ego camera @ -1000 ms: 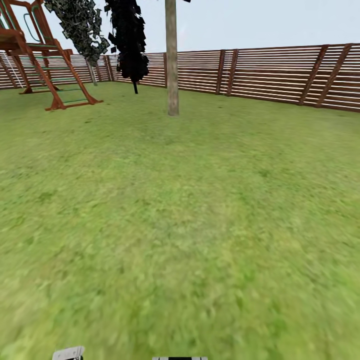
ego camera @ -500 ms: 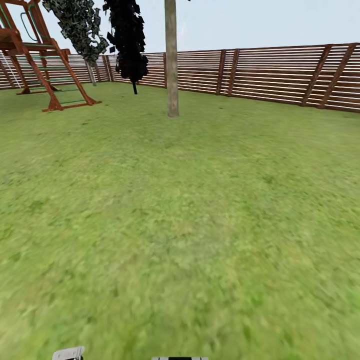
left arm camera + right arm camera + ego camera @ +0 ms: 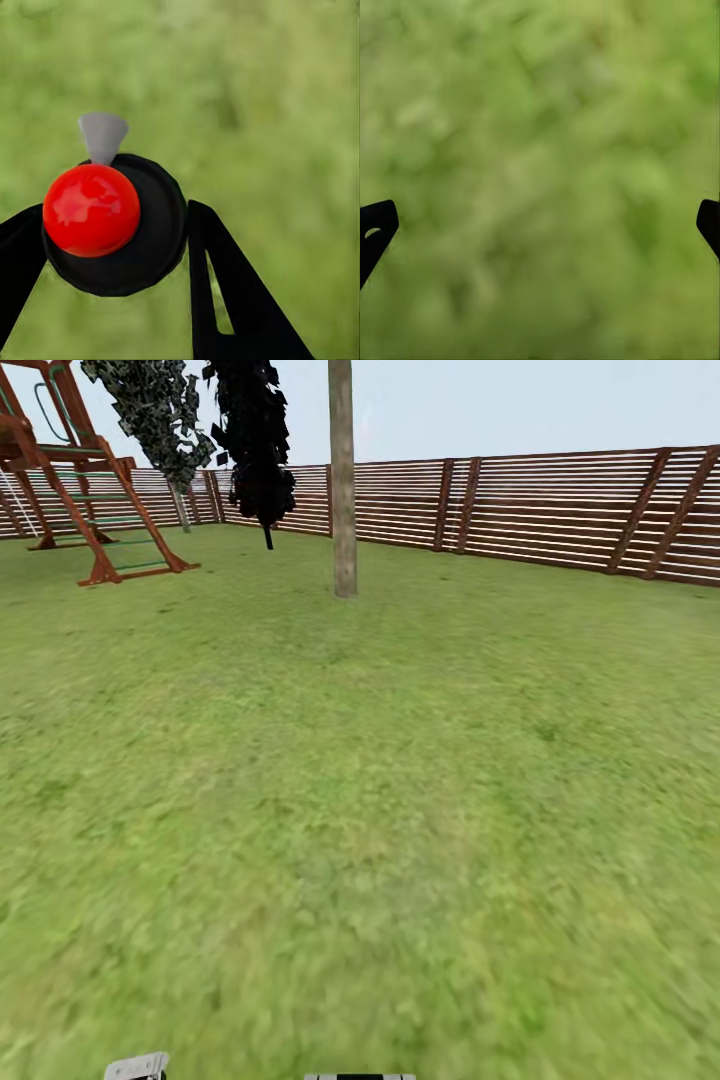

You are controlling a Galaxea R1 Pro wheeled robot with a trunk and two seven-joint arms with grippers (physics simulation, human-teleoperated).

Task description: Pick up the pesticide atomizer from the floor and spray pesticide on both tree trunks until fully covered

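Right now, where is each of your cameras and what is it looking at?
Head view: on my head, looking forward and down over the lawn to a tree trunk, a fence and a climbing frame.
Left wrist view: by my left gripper, its fingers shut on the sprayer, grass behind.
Right wrist view: by my open right gripper, fingertips at the edges.
All three share the lawn.

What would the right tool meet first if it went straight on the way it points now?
Only blurred lawn lies between the open right tool's fingertips, so it would probably meet grass first; how far off is unclear.
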